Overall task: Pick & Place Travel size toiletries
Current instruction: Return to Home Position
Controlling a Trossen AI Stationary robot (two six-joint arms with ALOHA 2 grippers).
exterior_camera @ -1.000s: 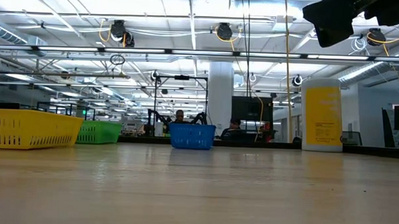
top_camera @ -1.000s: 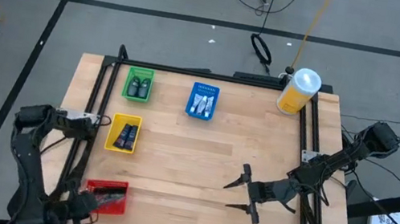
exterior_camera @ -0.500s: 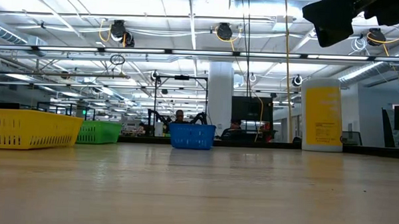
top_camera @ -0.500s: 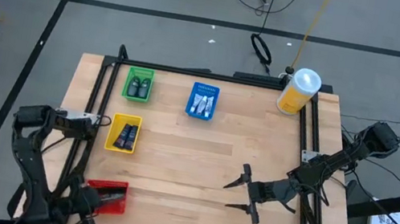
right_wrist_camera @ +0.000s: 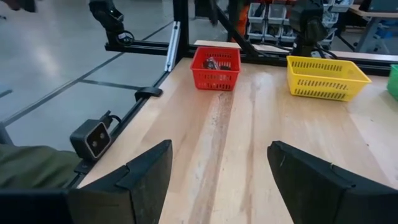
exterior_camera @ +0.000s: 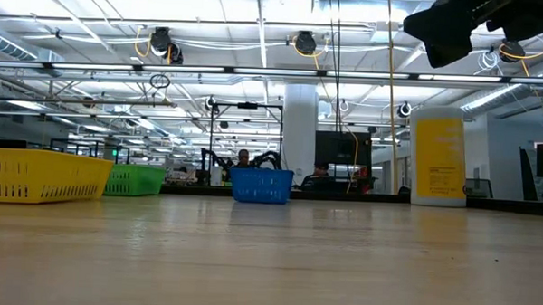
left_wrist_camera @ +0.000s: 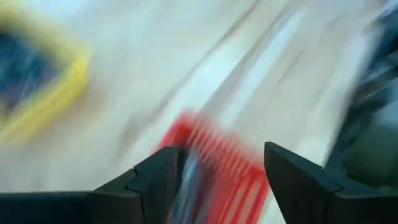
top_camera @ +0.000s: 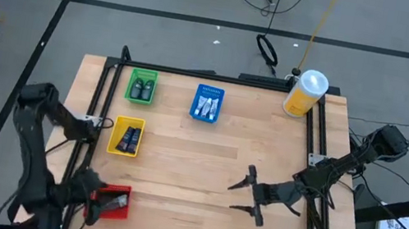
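Left tool pulled back, spread; dark toiletry in red basket just ahead; right tool spread.

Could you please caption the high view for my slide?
Toiletries binned; left gripper open at the red basket, right gripper open above the table.
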